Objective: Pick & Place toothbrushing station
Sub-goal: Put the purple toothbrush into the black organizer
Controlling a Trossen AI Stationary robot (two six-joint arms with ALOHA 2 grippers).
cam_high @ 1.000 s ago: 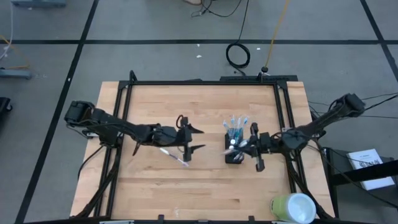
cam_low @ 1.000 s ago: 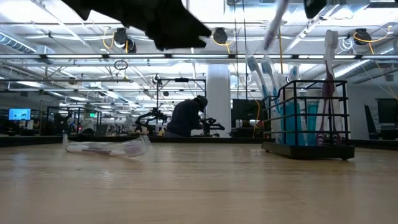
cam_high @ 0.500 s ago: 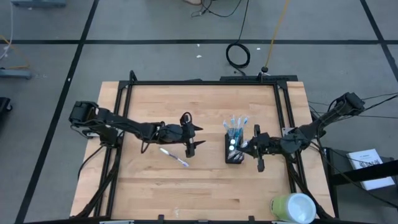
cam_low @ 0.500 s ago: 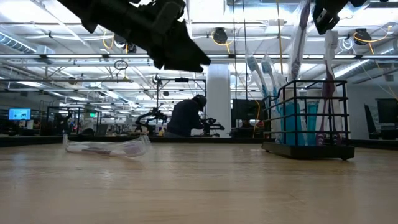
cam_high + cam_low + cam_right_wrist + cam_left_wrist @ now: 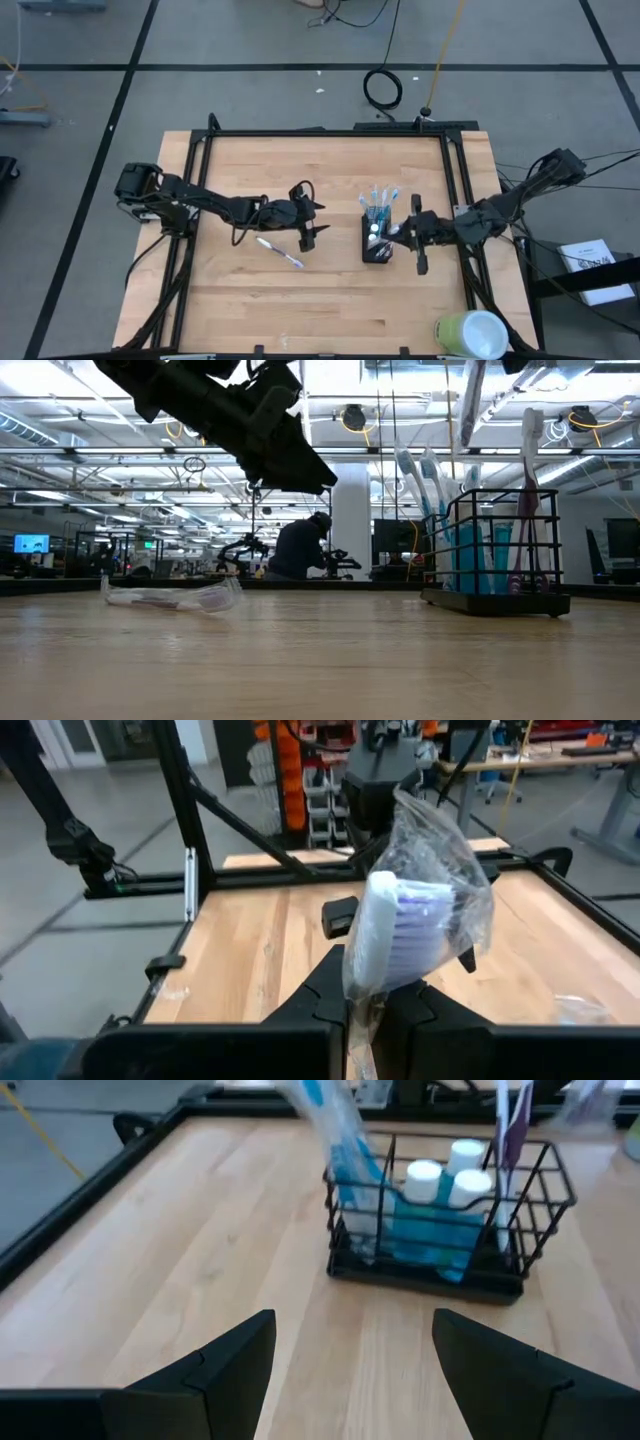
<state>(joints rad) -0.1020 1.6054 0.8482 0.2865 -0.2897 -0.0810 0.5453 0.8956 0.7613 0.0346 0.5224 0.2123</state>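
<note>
The left gripper (image 5: 311, 219) hangs above the middle of the wooden table (image 5: 240, 310) with its two fingers spread wide and nothing between them; in its own wrist view the table shows clear between the fingers (image 5: 228, 1363) and the holder lies straight ahead. Just nearside and left of it a plastic-wrapped toothbrush (image 5: 279, 251) lies flat on the wood, also seen in the low view as a clear packet (image 5: 172, 597) resting on the tabletop. Further right stands the black wire-mesh holder (image 5: 376, 239), upright, with several blue-and-white toothbrushes (image 5: 420, 475) leaning out of its far compartments and white-capped tubes (image 5: 447, 1171) standing among them. Right of the holder, just beside it, the right gripper (image 5: 414, 238) is clamped shut on a wrapped toothbrush (image 5: 405, 920) with purple bristles, held head-up above the holder. The step in hand looks to be lowering this brush into a free compartment. To do that well, the handle should be brought upright directly over an open cell rather than over a tube cap, then eased straight down so the crinkly wrap does not snag the top wire or tip the light holder. The fingers should part only once the handle end is well inside the mesh. The left arm is well placed to go for the packet on the table afterwards, but should stay clear of the holder until then.
</note>
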